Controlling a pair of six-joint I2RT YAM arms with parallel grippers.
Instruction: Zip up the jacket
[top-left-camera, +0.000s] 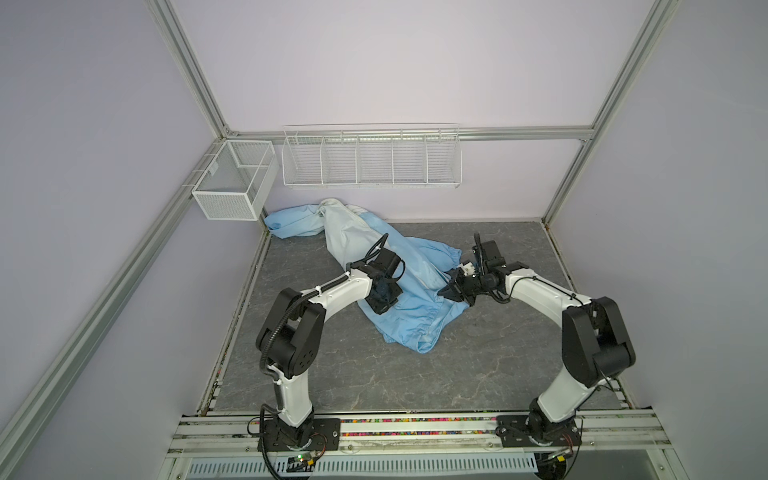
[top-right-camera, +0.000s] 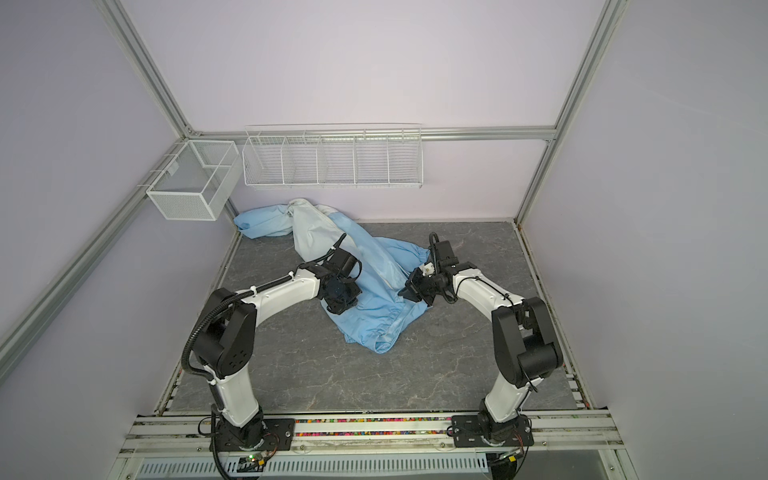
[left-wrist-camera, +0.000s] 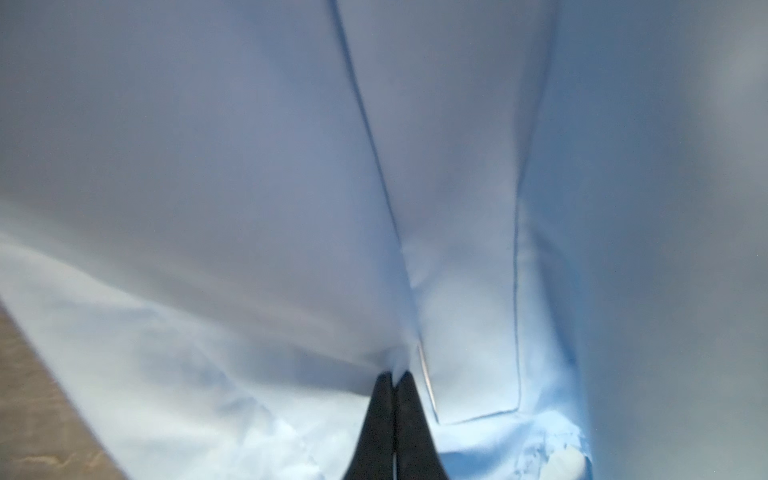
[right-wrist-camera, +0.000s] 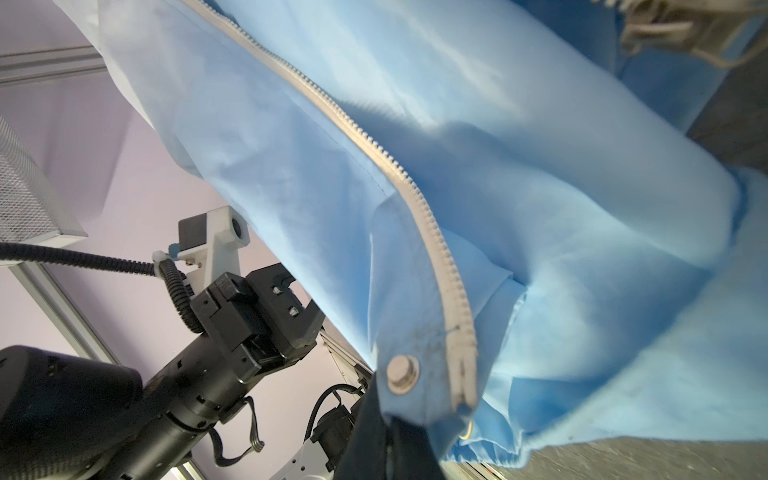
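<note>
The jacket (top-left-camera: 409, 309) lies crumpled mid-frame on the table (top-left-camera: 374, 374) in both top views, one sleeve reaching toward the mesh basket (top-left-camera: 232, 183) at upper left. The left claw (left-wrist-camera: 392, 380) pinches a fold of it; the right claw (top-left-camera: 444, 292) pinches its corner by the zipper (right-wrist-camera: 415, 199) end and snap stud (right-wrist-camera: 402, 372)

In both top views the left tool (top-left-camera: 384, 306) hides its fingertips beneath its own wrist. The left wrist view shows the jacket (left-wrist-camera: 249, 187) cloth blurred. On the right tool (right-wrist-camera: 390, 424), the tips lie hidden under the hem corner, and the zipper (right-wrist-camera: 419, 208) runs off the picture's edge.
</note>
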